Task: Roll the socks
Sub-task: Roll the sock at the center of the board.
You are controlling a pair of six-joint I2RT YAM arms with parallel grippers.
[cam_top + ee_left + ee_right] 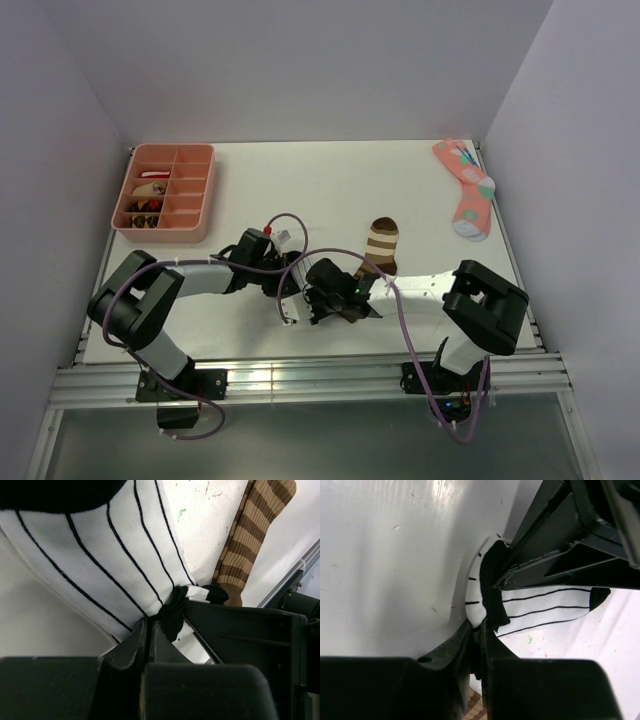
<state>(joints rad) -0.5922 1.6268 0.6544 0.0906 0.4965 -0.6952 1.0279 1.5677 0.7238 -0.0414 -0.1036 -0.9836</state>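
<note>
Through the left wrist camera I saw the left gripper (150,627) with its fingers pressed together low in the centre of the frame, pinching a bunched fold of the black cuff of the white striped sock (95,555). The rest of that sock fanned out across the upper left, its thin black lines running diagonally and a black patch at the top edge. The right gripper (240,640) filled the lower right of that view, touching the same cuff.

In the right wrist view, the right gripper (479,637) was likewise closed, its fingers nipping the black cuff band at lower centre, while the sock's white body (550,607) stretched to the right beneath the left gripper's dark fingers (560,550), which came in from the upper right.

The brown striped sock (252,535) lay just beside the pair, running down the upper right of the left wrist frame.

From above, both grippers met at lower centre of the table (300,190), with the brown striped sock (381,245) just up and right of them. A pink sock (465,190) lay at the upper right corner, well apart, and a pink compartment tray (200,190) sat at the upper left.
</note>
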